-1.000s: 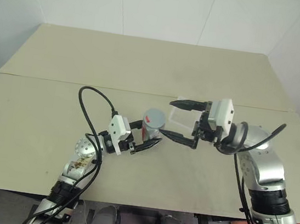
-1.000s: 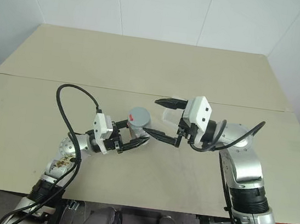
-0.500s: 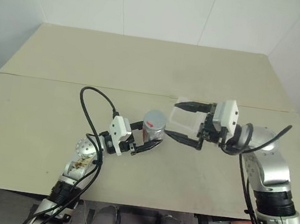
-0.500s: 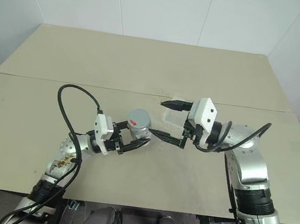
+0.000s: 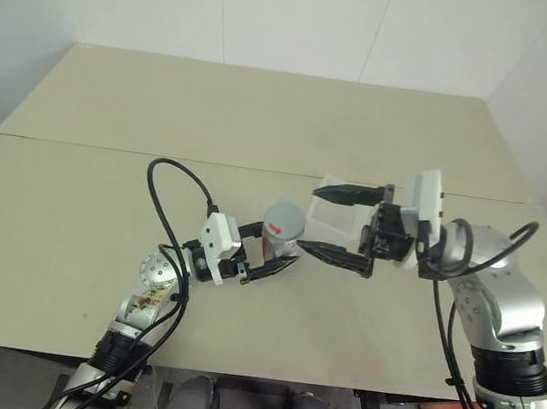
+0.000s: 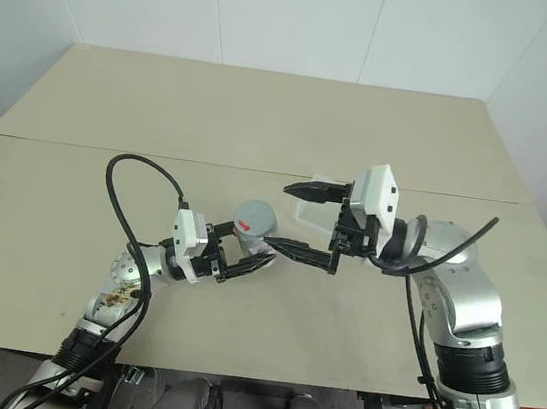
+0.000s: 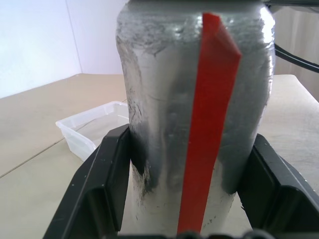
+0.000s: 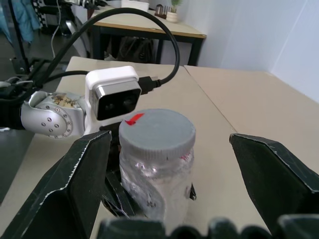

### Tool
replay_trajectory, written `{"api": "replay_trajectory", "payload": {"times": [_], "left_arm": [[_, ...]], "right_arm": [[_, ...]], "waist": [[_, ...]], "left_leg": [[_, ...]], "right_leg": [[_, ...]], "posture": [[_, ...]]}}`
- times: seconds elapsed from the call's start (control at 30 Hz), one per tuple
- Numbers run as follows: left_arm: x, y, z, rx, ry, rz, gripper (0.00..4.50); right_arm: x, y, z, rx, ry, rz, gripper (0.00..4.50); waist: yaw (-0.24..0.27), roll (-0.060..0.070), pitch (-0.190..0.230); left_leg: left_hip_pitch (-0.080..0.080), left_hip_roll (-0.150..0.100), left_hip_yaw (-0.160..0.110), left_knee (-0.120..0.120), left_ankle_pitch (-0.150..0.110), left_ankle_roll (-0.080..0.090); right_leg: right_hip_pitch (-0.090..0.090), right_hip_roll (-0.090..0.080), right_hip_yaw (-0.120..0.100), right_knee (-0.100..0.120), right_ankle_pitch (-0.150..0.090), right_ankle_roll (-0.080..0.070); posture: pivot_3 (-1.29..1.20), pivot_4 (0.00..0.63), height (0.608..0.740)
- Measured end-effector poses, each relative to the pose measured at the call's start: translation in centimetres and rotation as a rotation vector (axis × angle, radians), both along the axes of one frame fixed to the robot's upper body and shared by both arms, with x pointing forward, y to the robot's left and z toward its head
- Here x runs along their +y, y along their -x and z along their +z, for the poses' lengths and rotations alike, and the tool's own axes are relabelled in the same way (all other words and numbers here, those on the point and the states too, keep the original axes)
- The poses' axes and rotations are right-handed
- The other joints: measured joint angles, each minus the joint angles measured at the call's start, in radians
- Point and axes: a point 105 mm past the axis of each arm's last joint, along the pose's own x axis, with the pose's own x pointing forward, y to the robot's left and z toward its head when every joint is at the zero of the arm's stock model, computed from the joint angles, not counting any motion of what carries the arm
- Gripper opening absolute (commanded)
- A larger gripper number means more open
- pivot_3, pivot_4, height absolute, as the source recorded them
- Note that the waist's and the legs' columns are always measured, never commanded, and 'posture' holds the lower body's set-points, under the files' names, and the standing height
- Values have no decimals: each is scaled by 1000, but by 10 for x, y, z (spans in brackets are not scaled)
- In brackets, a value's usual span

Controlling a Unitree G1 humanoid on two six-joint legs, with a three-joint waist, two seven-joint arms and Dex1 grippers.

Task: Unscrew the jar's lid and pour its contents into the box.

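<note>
Up on the beige table point(image 5: 67, 238), left pincer point(image 5: 269, 252) pinches jar point(image 5: 280, 228); right pincer point(image 5: 337, 223) spread.

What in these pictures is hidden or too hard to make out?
- Contents of the jar: the cloudy wall hides them in both wrist views; too small in the head views.
- Jar's base: cut off by the bottom edge, left wrist view.
- Box interior: the jar covers part, left wrist view.
- Lid thread: under its rim.

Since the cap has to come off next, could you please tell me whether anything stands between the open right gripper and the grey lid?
Nothing visible does. The right gripper is open beside the round grey screw lid, which sits on the clear red-striped jar clamped in the left gripper.
</note>
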Motion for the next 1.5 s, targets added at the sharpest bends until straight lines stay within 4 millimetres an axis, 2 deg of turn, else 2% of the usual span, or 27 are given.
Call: {"api": "replay_trajectory", "payload": {"times": [0.23,0.4,0.8,0.9,0.97,1.5], "left_arm": [[0,0,0,0,0,1,2762],[0,0,0,0,-1,2,2762],[1,-1,0,0,-2,10,2762],[1,-1,0,0,-2,11,2762],[1,-1,0,0,-3,10,2762],[0,0,-3,-6,-24,9,2762]], "right_arm": [[12,-2,-5,-6,20,13,4432],[17,-6,-1,-23,17,20,4432],[20,-5,-5,-8,29,48,4432],[20,-5,-5,-8,30,49,3853],[20,-5,-5,-8,30,49,3225],[19,-5,-6,-8,40,44,3225]], "waist": [[0,0,0],[0,0,0],[0,0,0],[0,0,0],[0,0,0],[0,0,0]], "left_leg": [[0,0,0,0,0,0],[0,0,0,0,0,0],[0,0,0,0,0,0],[0,0,0,0,0,0],[0,0,0,0,0,0],[0,0,0,0,0,0]], "right_leg": [[0,0,0,0,0,0],[0,0,0,0,0,0],[0,0,0,0,0,0],[0,0,0,0,0,0],[0,0,0,0,0,0],[0,0,0,0,0,0]], "posture": [[0,150,740],[0,150,740],[0,150,740],[0,150,740],[0,150,740],[0,150,740]]}}
